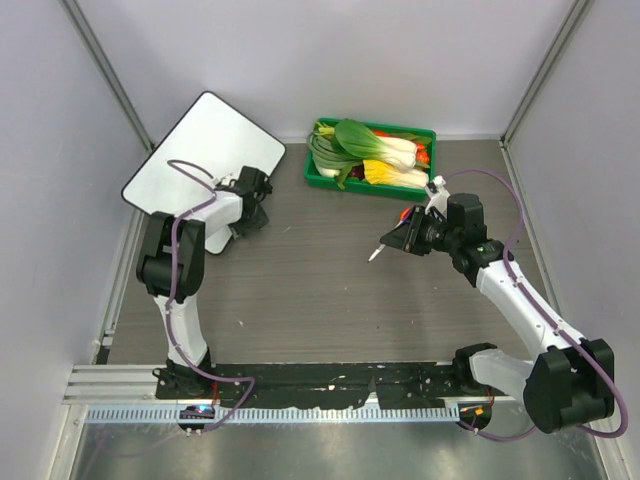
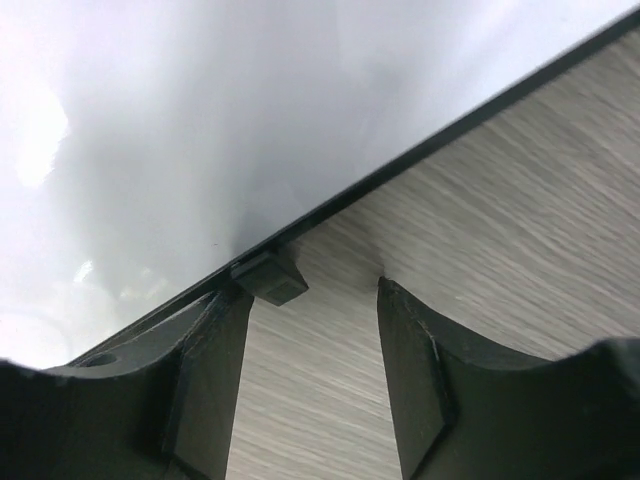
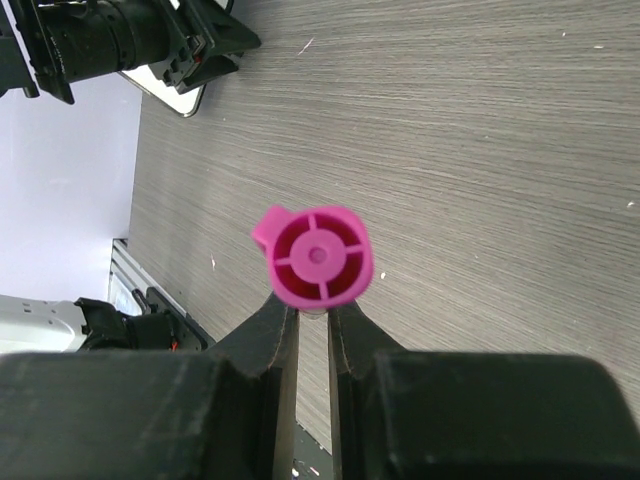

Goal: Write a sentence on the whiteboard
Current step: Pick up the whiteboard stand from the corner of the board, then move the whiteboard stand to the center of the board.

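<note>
From above, the whiteboard [image 1: 205, 150] sits at the far-left corner of a grey wood-grain table [image 1: 330, 300], ringed by pale walls [image 1: 300, 50], a green tray [image 1: 320, 182] of vegetables nearby. Left wrist: the left gripper [image 2: 312, 295] stands part-open, holding nothing, at the board's black rim beside a clip [image 2: 270, 278]. Right wrist: the right gripper [image 3: 312, 305] pinches a pink marker [image 3: 318, 258] above the wood-grain.
</note>
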Motion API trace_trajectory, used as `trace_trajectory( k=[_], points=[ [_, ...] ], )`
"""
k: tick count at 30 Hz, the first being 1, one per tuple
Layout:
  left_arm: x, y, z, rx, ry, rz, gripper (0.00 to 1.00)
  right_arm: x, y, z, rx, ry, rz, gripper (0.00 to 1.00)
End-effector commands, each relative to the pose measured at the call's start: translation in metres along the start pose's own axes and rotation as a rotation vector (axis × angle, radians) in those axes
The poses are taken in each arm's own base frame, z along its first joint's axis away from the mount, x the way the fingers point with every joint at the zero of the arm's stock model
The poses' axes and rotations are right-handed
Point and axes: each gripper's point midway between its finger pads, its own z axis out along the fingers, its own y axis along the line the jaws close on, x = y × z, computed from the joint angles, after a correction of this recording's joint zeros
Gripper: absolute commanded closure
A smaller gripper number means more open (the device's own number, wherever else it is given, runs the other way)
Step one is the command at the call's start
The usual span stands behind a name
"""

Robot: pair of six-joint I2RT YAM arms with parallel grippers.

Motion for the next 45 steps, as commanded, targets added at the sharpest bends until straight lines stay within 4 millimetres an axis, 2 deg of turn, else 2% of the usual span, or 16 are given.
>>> trace_trajectory(
  k=[1,4,8,12,18,25,34,40,45],
  points=[
    [-0.016,0.042,-0.003,-0.083,-0.027,-0.032,0.48,-0.005,0.003,0.001,-0.019,-0.011,-0.028,0.99],
    [-0.014,0.058,-0.001,-0.095,-0.005,-0.05,0.61,-0.005,0.003,0.001,-0.022,-0.012,-0.023,0.99],
    [-0.012,0.071,-0.001,-0.11,-0.007,-0.039,0.7,-0.006,0.004,0.001,-0.024,-0.012,-0.023,0.99],
    [-0.002,0.077,-0.003,-0.104,0.017,-0.039,1.0,-0.007,0.005,0.001,-0.029,-0.012,-0.025,0.99],
    [0.024,0.088,0.001,-0.09,0.07,-0.086,1.0,-0.006,0.009,-0.002,-0.04,-0.014,-0.03,0.99],
    [0.048,0.086,-0.003,-0.031,0.121,-0.13,1.0,-0.005,0.011,-0.007,-0.038,-0.023,-0.04,0.99],
    [0.063,0.106,-0.03,-0.017,0.112,-0.139,1.0,-0.006,0.012,-0.008,-0.04,-0.021,-0.044,0.99],
    [0.08,0.113,-0.051,0.022,0.117,-0.129,1.0,-0.007,0.013,-0.009,-0.041,-0.025,-0.05,0.99],
    [0.096,0.111,-0.065,0.058,0.116,-0.098,1.0,-0.005,0.009,-0.007,-0.031,-0.02,-0.045,0.99]
  ],
)
